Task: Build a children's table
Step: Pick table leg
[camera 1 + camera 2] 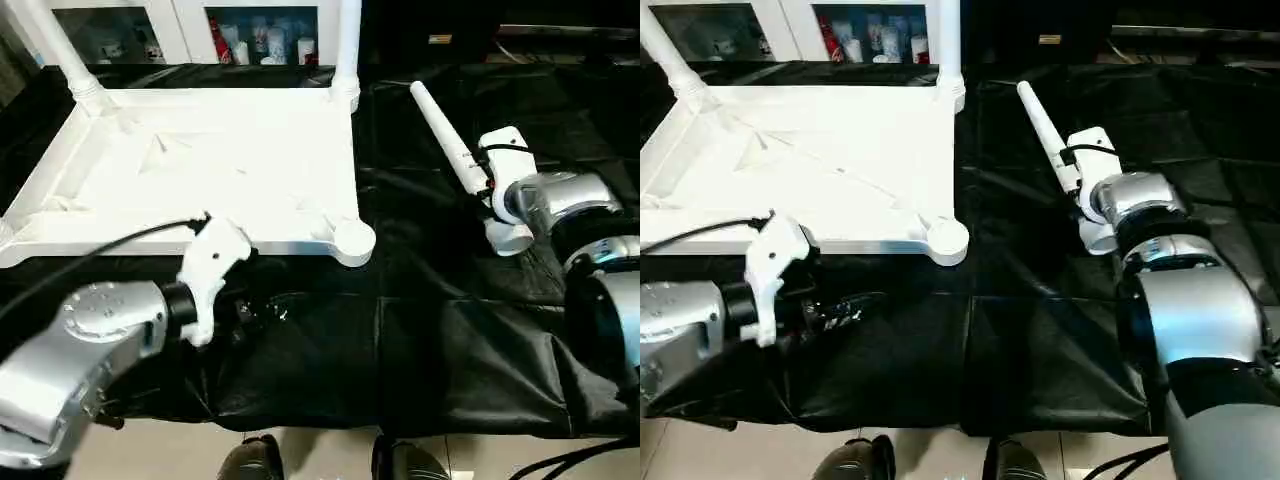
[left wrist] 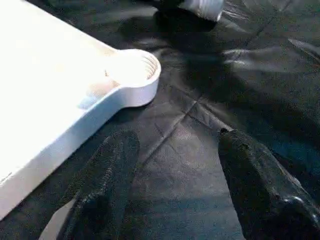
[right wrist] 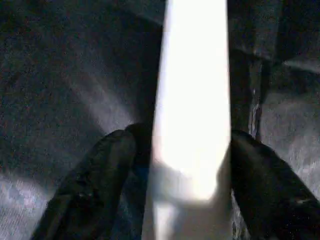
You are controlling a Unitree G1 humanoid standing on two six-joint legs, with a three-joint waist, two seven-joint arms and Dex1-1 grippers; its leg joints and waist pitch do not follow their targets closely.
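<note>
2 legs fitted: the table top [image 1: 200,170] lies ribbed side up on the black cloth [image 1: 420,330], with a far-left leg [image 1: 62,50] and a far-right leg [image 1: 347,45] standing upright in the far corner sockets.
Loose leg: it [image 1: 455,150] lies on the cloth, well to the right of the top, narrow end pointing away from the robot.
Right gripper [image 3: 192,165]: fingers straddle the loose leg; the left finger [image 3: 95,175] looks slightly off it, so a firm clamp is not certain.
Left gripper [image 2: 170,195]: fingers spread, holding nothing, low over the cloth just beside the near-right socket [image 2: 132,67].
Step in hand: judged to be picking up leg 3 for that empty socket.
Doing it well: close squarely on the leg, lift it upright, centre its wide end over the socket, and let the left gripper steady the top.
</note>
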